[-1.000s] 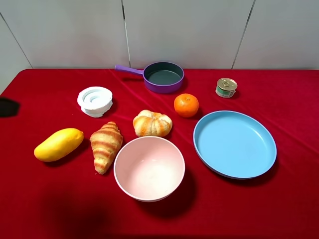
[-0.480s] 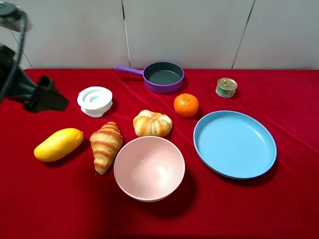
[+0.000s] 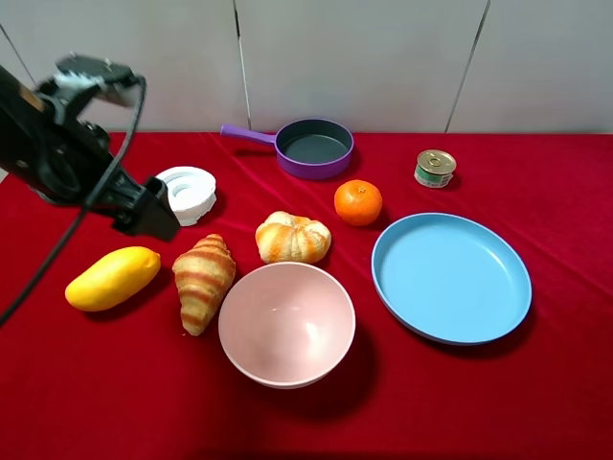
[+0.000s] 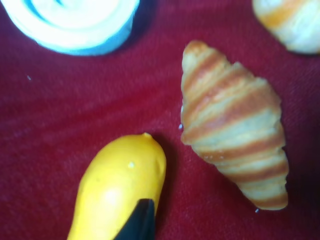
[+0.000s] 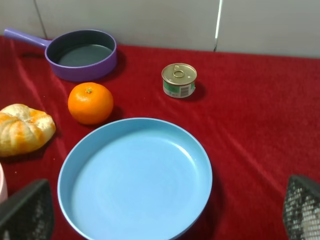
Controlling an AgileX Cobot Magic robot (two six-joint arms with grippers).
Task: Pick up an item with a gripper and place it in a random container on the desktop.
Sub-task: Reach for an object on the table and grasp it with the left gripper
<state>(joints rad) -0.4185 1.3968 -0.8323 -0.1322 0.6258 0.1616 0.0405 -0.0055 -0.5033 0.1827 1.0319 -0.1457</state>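
Jaws first: my left jaws hang above the mango (image 3: 112, 278) and the croissant (image 3: 202, 281). Only one dark fingertip (image 4: 138, 222) shows in the wrist view, over the mango, so I cannot tell whether they are spread or closed. My right jaws stand wide apart and empty, facing the blue plate (image 3: 450, 278). The croissant lies on the red surface (image 3: 536, 172) at 9 o'clock of the pink bowl (image 3: 287, 326), with the purple pan (image 3: 314, 148) well apart at its 1 o'clock. I judge the main risk is closing on the mango, which lies just beside the croissant at its 9 o'clock. The tapered pastry may also slip from a grip near its end, or a finger may clip the bowl. By count: one croissant, one mango, one bread roll (image 3: 292, 238), one orange (image 3: 358, 202), one tin (image 3: 435, 169), one white round lid (image 3: 187, 192), one pan, one bowl, one plate.
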